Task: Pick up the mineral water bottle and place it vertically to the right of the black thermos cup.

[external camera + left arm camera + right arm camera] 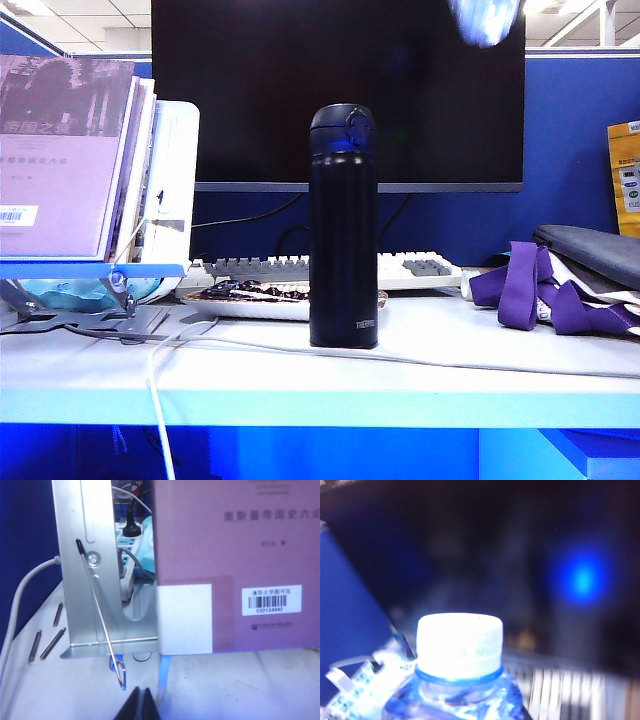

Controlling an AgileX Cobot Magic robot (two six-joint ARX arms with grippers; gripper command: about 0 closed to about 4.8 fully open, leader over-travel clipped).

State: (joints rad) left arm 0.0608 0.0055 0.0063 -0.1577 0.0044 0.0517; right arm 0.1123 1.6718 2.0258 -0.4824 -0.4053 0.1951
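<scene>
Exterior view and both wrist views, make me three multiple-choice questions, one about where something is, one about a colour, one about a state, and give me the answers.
1. Where is the mineral water bottle? A set down upright; B aloft at the top of the exterior view, before the monitor; C lying on its side.
2. What colour is its cap? A white; B red; C black.
3. How is the left claw? A wide open; B shut on a cable; C shut, empty.
Answers: B, it blurs high above the black thermos cup, and the right wrist view sits close over it, so the right claw, itself unseen, carries it. A, the cap shows white in the right wrist view. C, its fingertips meet low over the table, beside the book stand.
</scene>
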